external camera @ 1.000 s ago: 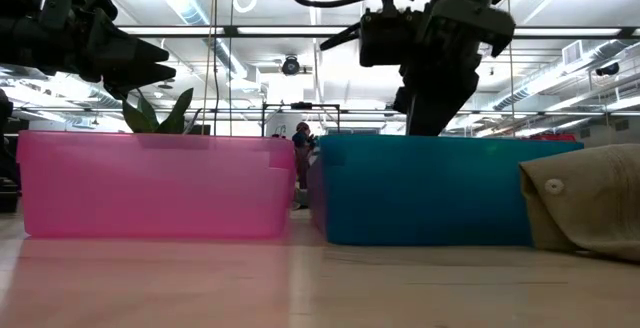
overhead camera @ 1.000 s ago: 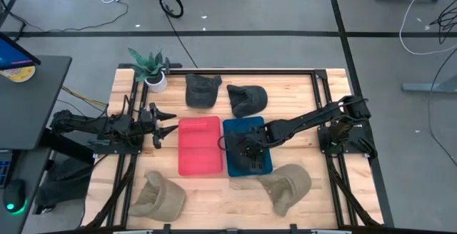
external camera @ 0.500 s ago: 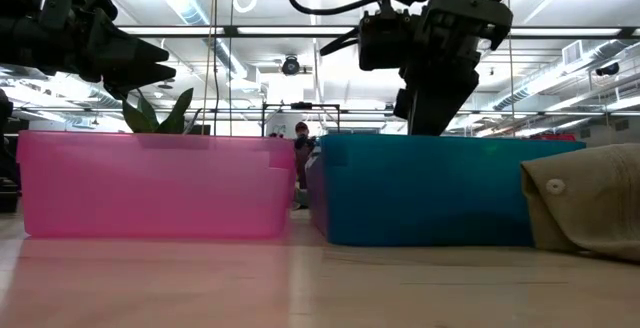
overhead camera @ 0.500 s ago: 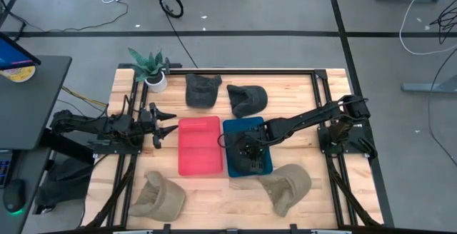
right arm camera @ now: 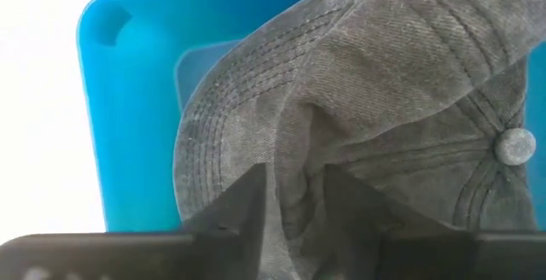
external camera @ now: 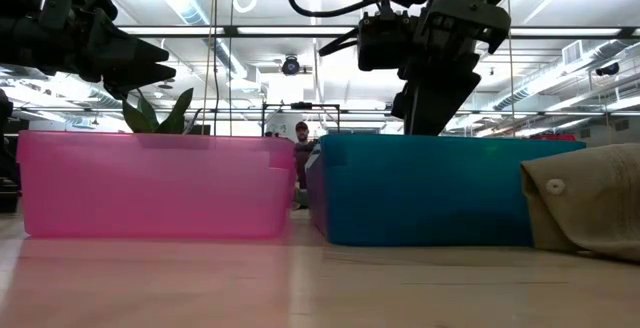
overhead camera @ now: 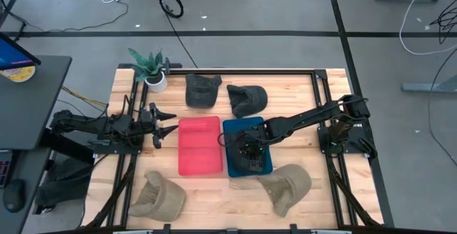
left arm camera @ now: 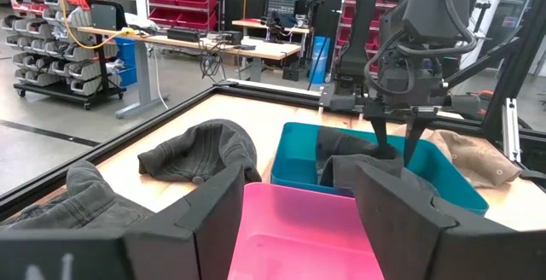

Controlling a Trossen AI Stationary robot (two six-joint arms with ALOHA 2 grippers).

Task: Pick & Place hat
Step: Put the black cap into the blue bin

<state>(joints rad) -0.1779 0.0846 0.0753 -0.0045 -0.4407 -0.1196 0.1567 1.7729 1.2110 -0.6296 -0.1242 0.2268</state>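
Note:
A dark grey hat [right arm camera: 384,84] lies crumpled in the blue bin [overhead camera: 230,128], right of the pink bin [overhead camera: 183,148]. My right gripper [right arm camera: 294,207] points steeply down into the blue bin, open. Its two fingers stand on either side of a raised fold of the hat's crown [left arm camera: 375,156]. My left gripper [overhead camera: 168,123] waits open and level at the table's left, clear of everything. My right gripper comes at the hat from above, slanting down, with its fingers [right arm camera: 252,199] on either side of a raised fold of the crown [right arm camera: 294,143]. I cannot tell whether the fingers touch the cloth. The hat rests on the floor of the blue bin.
Two more dark hats [overhead camera: 202,90] [overhead camera: 248,98] lie at the far side. Two tan hats [overhead camera: 158,195] [overhead camera: 287,186] lie near the front edge. A potted plant [overhead camera: 151,70] stands at the far left corner. A dark rail frame [overhead camera: 318,84] borders the table.
My right gripper has opened over the blue bin while keeping its place. The hat stays lying in the bin.

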